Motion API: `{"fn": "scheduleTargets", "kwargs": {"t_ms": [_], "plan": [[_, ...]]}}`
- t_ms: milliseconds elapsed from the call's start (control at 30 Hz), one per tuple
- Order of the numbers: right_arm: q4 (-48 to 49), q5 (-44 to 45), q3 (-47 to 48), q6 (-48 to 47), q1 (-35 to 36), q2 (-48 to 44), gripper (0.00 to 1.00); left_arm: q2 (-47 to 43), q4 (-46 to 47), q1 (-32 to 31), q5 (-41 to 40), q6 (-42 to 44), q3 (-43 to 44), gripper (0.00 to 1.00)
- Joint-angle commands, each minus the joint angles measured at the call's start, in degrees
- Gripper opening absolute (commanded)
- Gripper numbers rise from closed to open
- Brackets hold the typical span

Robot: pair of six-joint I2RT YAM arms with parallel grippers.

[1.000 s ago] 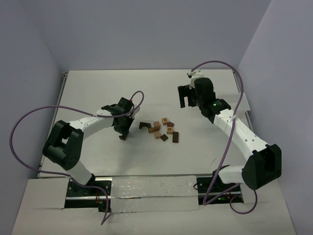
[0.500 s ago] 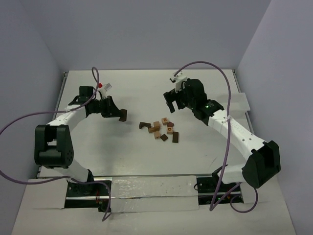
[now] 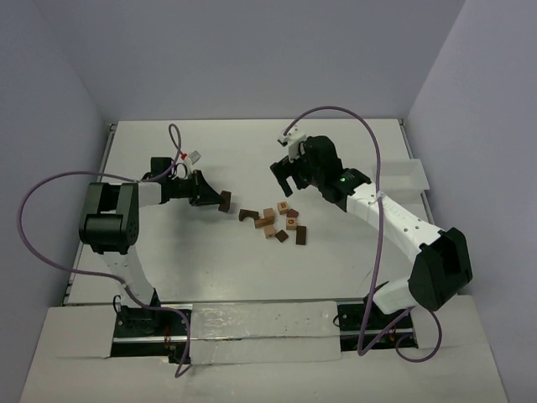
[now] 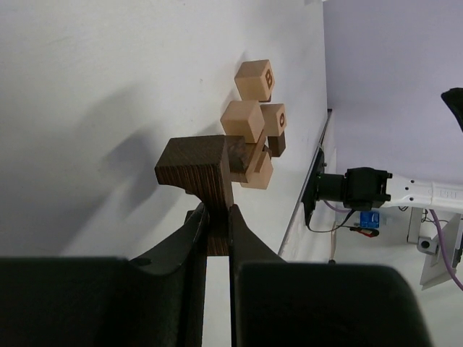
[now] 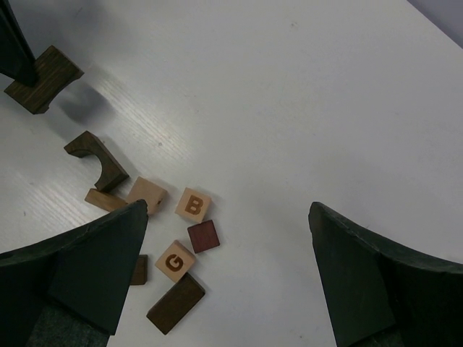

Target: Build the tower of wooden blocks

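White table (image 3: 252, 151) — dark block (image 4: 199, 170) pinched in left claw (image 4: 217, 217) — pile (image 3: 274, 223) nearby

On the table (image 3: 352, 277), mid-frame in the top view: a pile of blocks (image 3: 273, 222). Just left of it, one block (image 3: 225, 201) held in the left gripper (image 3: 217, 201). Higher up in the frame: the right gripper (image 3: 284, 176).
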Motion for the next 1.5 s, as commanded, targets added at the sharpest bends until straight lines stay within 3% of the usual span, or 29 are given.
{"fn": "scheduleTargets", "kwargs": {"t_ms": [0,467,700,867,1033,1067,1100,1200,1333,1467], "plan": [[0.99,0.31,3.94,0.16,0.34,1.27,0.99,2.23,3.66,0.15,0.17,-0.49,2.43,0.08],[-0.09,0.55,5.6,1.12,0.4,2.14,0.99,7.05,-6.28,0.33,-8.55,4.19,4.64,0.18],[0.0,1.16,5.43,0.28,0.47,1.72,1.0,7.29,-10.41,1.24,-12.0,5.37,5.1,0.31],[-0.53,1.2,5.87,-1.18,1.09,1.58,1.0,5.8,-11.41,2.38,-15.05,6.06,4.34,0.46],[-0.21,4.99,4.85,-6.64,4.59,1.35,0.98,2.67,-14.5,3.04,-16.91,8.86,3.79,0.49],[0.13,7.3,4.27,-9.59,6.89,1.82,0.96,0.54,-15.48,3.28,-16.93,10.42,3.37,0.61],[0.17,8.83,3.99,-11.54,8.38,2.89,0.94,-0.81,-17.03,3.31,-16.64,11.61,3.41,0.63],[-0.62,11.33,4.05,-17.06,12.55,6.57,0.83,-4.73,-22.81,3.44,-15.28,16.76,5.45,0.65],[-6.5,7.53,8.09,-20.14,14.28,14.59,0.64,-10.56,-28.98,3.92,-14.57,23.73,9.01,0.66],[-14.46,0.08,17.84,-18.72,14.29,23.24,0.57,-17.95,-33.89,5.99,-12.63,29.17,9.61,0.66]]}}
